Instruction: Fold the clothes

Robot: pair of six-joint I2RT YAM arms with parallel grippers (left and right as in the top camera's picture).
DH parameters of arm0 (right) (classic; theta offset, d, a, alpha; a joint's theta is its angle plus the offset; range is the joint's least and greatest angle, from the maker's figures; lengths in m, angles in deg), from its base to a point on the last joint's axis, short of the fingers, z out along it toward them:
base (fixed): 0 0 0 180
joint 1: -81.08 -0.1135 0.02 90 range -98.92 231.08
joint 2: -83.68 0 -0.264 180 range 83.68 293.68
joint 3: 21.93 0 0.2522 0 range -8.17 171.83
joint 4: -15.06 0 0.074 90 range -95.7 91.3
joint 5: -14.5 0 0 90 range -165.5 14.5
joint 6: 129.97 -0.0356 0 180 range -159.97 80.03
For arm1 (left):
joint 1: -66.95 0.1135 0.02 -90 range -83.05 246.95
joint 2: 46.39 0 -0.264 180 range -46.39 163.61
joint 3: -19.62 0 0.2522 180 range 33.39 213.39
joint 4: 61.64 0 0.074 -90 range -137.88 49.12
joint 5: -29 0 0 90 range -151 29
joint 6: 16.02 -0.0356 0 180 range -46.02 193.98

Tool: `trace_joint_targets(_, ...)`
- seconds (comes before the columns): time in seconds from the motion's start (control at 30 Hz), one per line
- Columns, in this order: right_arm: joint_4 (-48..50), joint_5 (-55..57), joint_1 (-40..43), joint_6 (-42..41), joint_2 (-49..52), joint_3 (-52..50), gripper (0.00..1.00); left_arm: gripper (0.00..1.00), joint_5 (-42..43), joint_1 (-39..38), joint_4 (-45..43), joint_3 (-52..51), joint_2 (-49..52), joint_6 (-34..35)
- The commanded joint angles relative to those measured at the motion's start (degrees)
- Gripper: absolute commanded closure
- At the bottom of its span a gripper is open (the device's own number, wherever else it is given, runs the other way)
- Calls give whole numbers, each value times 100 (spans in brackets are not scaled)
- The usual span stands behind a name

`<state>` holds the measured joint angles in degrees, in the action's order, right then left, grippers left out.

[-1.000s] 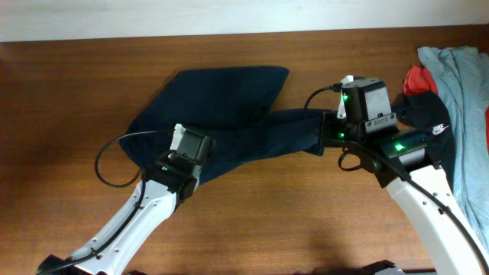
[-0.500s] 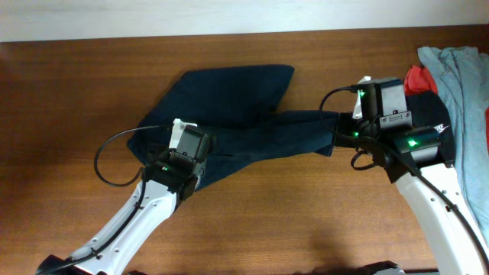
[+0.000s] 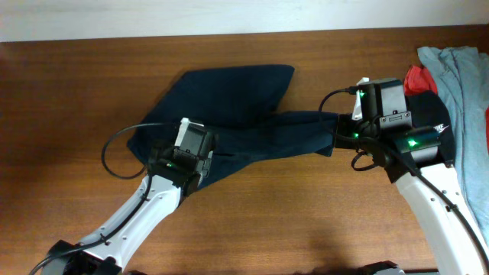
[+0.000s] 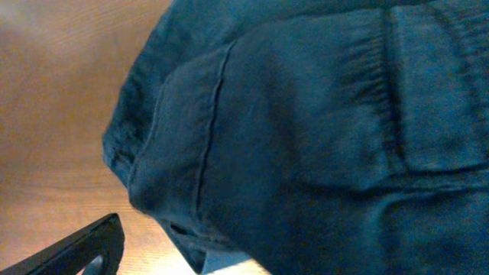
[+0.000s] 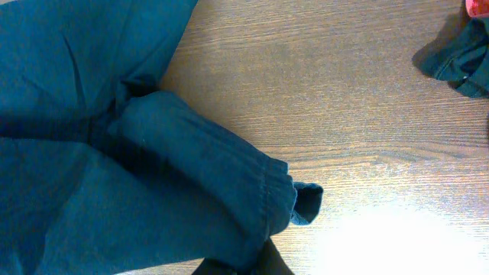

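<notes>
**Navy cotton drawn out flat, no fold yet**

Nearest, at 7 o'clock on the wooden table (image 3: 76,92): left gripper (image 3: 195,153) poised over the near hem of the shorts (image 3: 244,114). Jaws spread, with only one finger (image 4: 76,248) showing in the wrist view, clear of the cloth and gripping nothing. Probably opened so as to take hold of that end next.

At 3 o'clock of the garment: right gripper (image 3: 341,131), fingers together and clamped on a hem corner. Apparently held so as to draw one leg straight and flat before a fold.

Shorts themselves at table centre, rumpled, one lobe fanned toward 12 o'clock, no fold made so far.

Farther off, at the 3 o'clock edge: black garment with white swoosh (image 3: 432,122), red cloth (image 3: 419,76) and light grey shirt (image 3: 466,92), heaped together and not part of the job.

Against a second earlier: right gripper shifted toward 3 o'clock, stretching the leg with it. Left gripper edged toward 1 o'clock, a little farther onto the cloth.
</notes>
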<state>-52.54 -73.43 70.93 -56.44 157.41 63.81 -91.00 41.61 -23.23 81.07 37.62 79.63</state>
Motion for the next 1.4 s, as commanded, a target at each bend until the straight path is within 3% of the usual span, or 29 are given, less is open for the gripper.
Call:
trace_joint_targets(0.0, -15, 7, 48, 13, -42, 35, 96, 3, 98, -13, -476, -39, 31, -1307)
trace_joint_targets(0.07, -17, 4, 48, 13, -42, 35, 96, 10, 337, -13, -658, -39, 31, -1827)
trace_joint_targets(0.17, -37, 7, 48, 11, -42, 35, 96, 30, 887, -11, -608, -39, 33, -2074)
trace_joint_targets(0.3, -39, 4, 48, 11, -42, 35, 96, 81, 955, -13, -439, -37, 26, -2035)
trace_joint_targets(0.33, -39, 7, 48, 13, -42, 35, 96, 98, 898, -13, -354, -37, 0, -1950)
trace_joint_targets(0.47, -35, 11, 48, 11, -42, 35, 96, 99, 232, -11, 210, 240, -369, -1207)
trace_joint_targets(0.6, -37, 9, 138, -17, -52, 164, 96, 100, 197, -11, 1486, 1403, -1209, -898)
trace_joint_targets(0.8, -68, -264, 203, 162, -149, 776, 96, 100, 688, -13, 2802, 3230, -2079, -896)
trace_joint_targets(1.03, -350, -291, 197, 273, -372, 1342, 96, 100, 691, -13, 3438, 3738, -2253, -1108)
trace_joint_targets(1.37, -1115, -295, 197, 271, -1283, 2942, 96, 99, 1462, -17, 4802, 6745, -2247, -1196)
